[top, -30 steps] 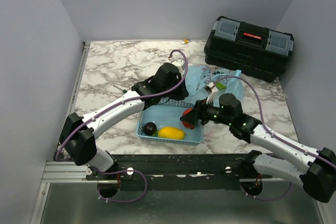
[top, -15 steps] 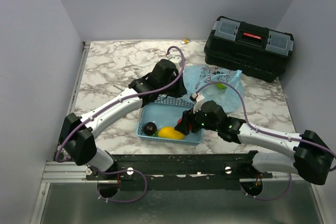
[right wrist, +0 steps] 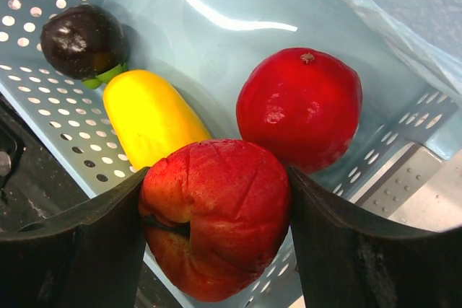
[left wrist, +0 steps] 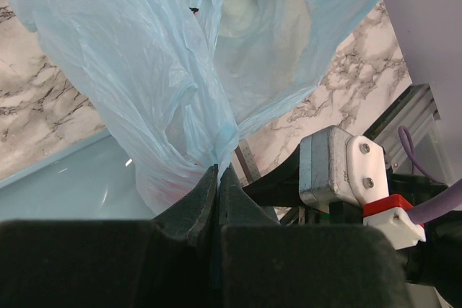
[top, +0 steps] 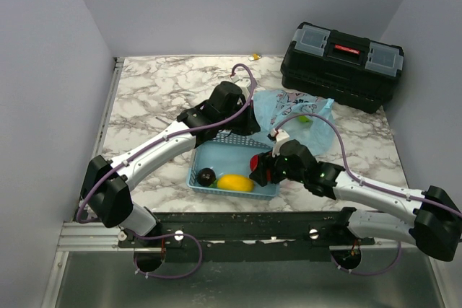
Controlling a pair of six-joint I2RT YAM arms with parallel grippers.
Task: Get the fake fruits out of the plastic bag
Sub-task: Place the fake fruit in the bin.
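left wrist: left gripper [left wrist: 218,191] pinches plastic bag [left wrist: 130,70], contents unclear; right gripper [right wrist: 216,239] holds red fruit [right wrist: 216,207].

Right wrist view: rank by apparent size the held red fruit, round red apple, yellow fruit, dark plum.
1. held red fruit, though it is nearest the camera, so its lead is unsure.
2. round red apple.
3. yellow fruit, partly hidden behind the held one.
4. dark plum.
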